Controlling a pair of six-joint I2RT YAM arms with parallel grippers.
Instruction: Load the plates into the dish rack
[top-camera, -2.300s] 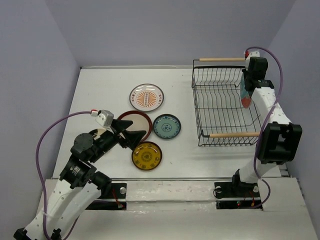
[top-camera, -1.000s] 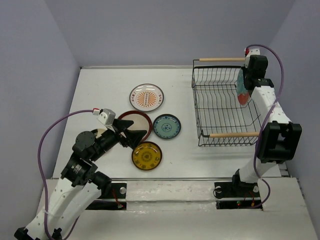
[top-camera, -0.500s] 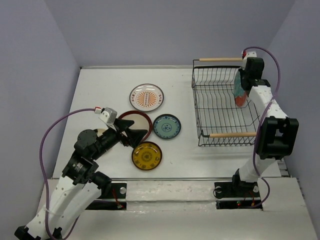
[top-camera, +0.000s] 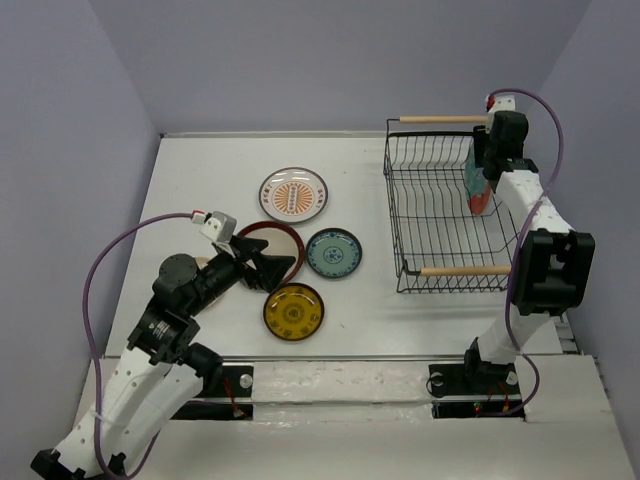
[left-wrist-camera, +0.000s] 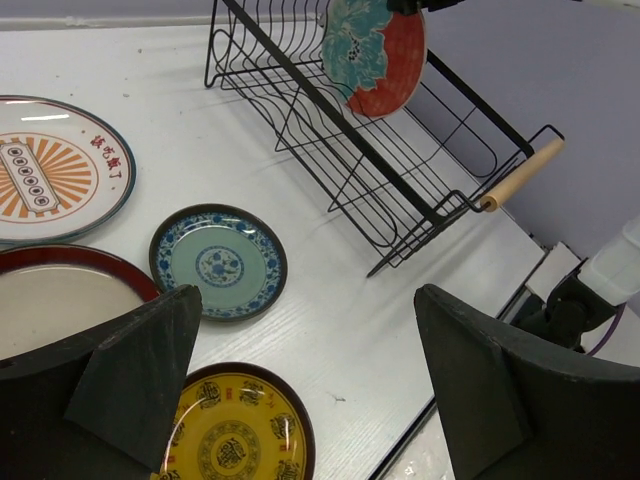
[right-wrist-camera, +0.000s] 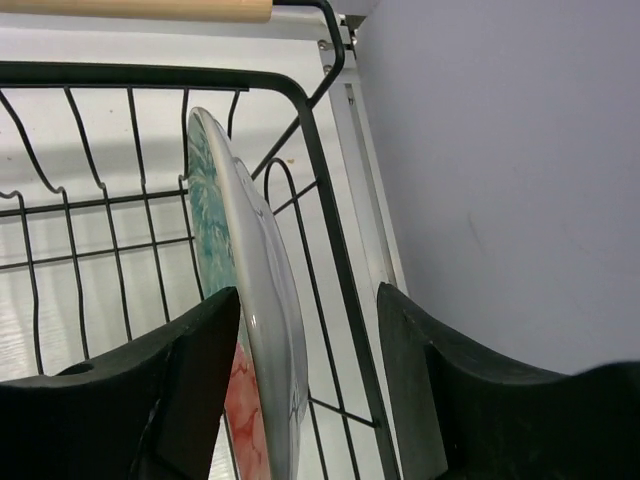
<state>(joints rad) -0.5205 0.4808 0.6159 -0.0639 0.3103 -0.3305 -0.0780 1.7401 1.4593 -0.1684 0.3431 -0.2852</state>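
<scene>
Wire rack (top-camera: 389, 195), wooden handles (top-camera: 445, 119), round plate (top-camera: 480, 186)

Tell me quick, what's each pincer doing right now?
Left pincer: open, holding nothing.
Right pincer: open around the teal-and-red plate, a gap showing on one side.

The white table (top-camera: 200, 180) carries the dish rack (top-camera: 470, 269) plus orange-centred plate (top-camera: 293, 194), red-rimmed plate (top-camera: 277, 245), teal-blue plate (top-camera: 334, 253) and yellow plate (top-camera: 293, 312).
</scene>
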